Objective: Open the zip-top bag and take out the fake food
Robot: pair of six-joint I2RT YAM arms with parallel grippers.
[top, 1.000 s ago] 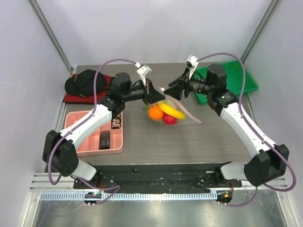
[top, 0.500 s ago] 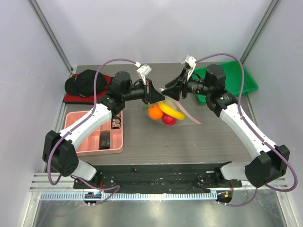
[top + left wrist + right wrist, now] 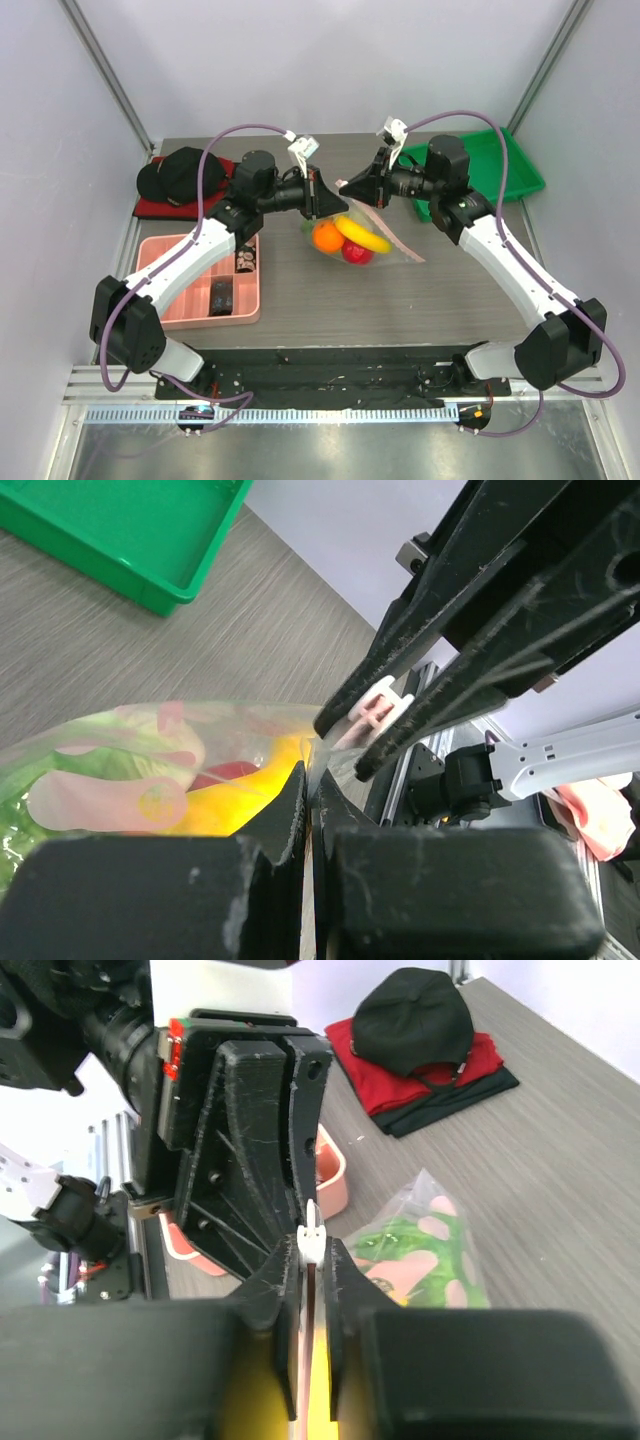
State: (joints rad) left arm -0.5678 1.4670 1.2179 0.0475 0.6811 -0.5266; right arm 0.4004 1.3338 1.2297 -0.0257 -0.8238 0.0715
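Right gripper: fingertips drawn together on the small white slider at the mouth of the bag. The hold is shallow, at the very tips.

Left gripper: closed flat on the clear plastic edge of the bag, just beside the slider. The two grippers stand nose to nose over the middle of the desk.

Bag: it hangs from this shared pinch, and its lower part appears to rest on the desk. Inside are the banana, the orange, a red fruit and green cabbage. No food is out yet.

Risks, as judged:
- The slider may pop free of the shallow tip hold once pulled.
- The film may slide out of the left gripper, so the whole bag trails instead of the zip parting.
- The fingers are close enough to collide.

Not determinable:
- The zip strip's end near the slider is masked by both sets of fingers, so its open or shut state cannot be told.
- A lemon cannot be made out.
- Contact between bag and desk is uncertain.
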